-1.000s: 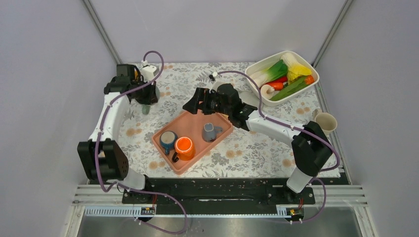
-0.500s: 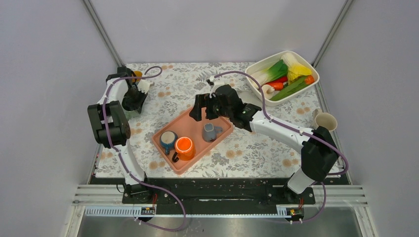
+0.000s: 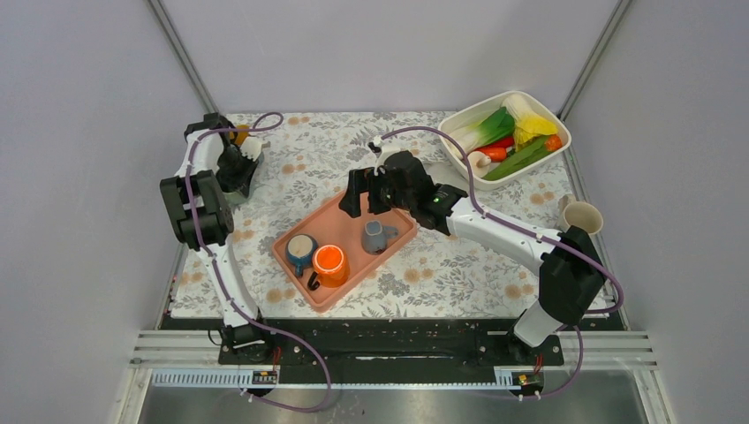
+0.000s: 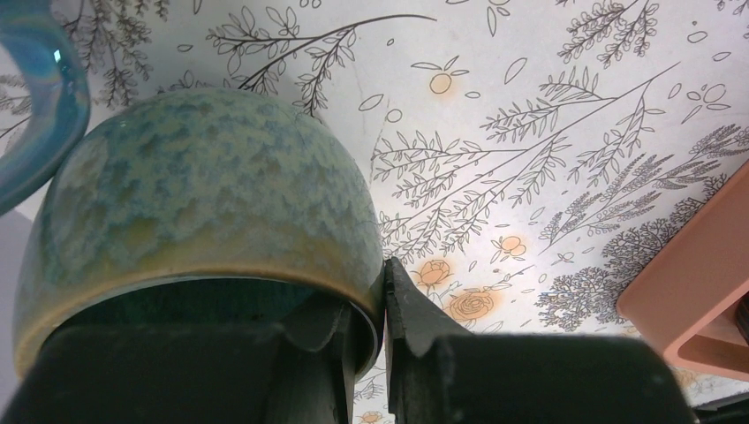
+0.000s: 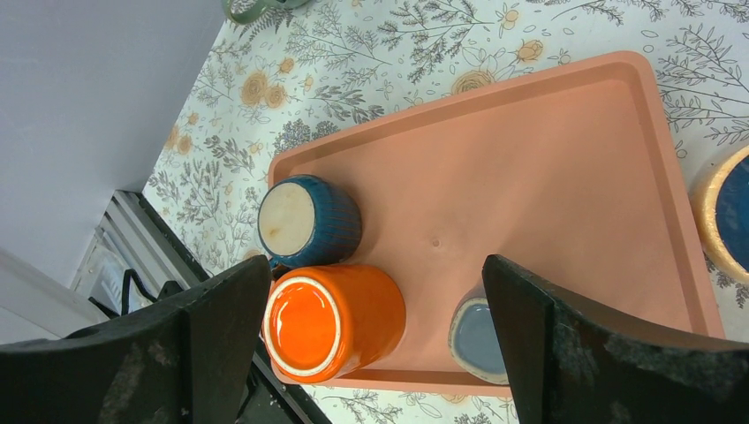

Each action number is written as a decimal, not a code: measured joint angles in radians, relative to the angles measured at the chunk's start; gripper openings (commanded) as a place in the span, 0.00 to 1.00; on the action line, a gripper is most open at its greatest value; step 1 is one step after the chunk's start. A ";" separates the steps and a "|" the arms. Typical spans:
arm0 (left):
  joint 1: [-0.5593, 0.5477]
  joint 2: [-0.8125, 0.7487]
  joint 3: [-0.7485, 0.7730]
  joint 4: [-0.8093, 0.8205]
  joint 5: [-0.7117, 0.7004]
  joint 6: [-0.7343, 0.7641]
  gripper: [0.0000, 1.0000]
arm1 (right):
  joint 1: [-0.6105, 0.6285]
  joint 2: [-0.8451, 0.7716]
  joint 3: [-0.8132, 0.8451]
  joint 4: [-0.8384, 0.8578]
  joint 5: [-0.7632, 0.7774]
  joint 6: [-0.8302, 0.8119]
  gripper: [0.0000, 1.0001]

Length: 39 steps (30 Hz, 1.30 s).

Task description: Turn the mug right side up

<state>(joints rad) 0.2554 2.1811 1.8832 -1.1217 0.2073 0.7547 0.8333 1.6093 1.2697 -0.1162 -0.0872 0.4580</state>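
Observation:
My left gripper (image 4: 375, 309) is shut on the rim of a speckled blue-green mug (image 4: 203, 194), one finger inside and one outside. The mug's mouth faces the wrist and another mug's blue handle (image 4: 44, 106) shows at the upper left. In the top view this gripper (image 3: 237, 166) is at the far left of the table. My right gripper (image 5: 375, 265) is open and empty above the pink tray (image 5: 548, 177). It hangs over the tray's far edge in the top view (image 3: 358, 190).
On the tray, a dark blue mug (image 5: 307, 221), an orange mug (image 5: 334, 320) and a grey-blue mug (image 5: 481, 340) stand bottom up. A yellow-rimmed mug (image 5: 724, 221) sits beside the tray. A beige mug (image 3: 583, 216) and a white bin of vegetables (image 3: 503, 137) are at the right.
My left arm has carried its gripper left and down toward the table. The right gripper has shifted slightly over the tray's far edge and stayed open.

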 measured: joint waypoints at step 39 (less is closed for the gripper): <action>-0.325 -1.099 -0.964 0.010 0.180 -0.199 0.60 | 0.032 -0.176 -0.132 -0.065 0.124 -0.039 0.98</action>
<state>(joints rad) -0.0700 1.0824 0.9195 -1.1114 0.3874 0.5556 0.8650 1.4330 1.1381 -0.1810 0.0372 0.4194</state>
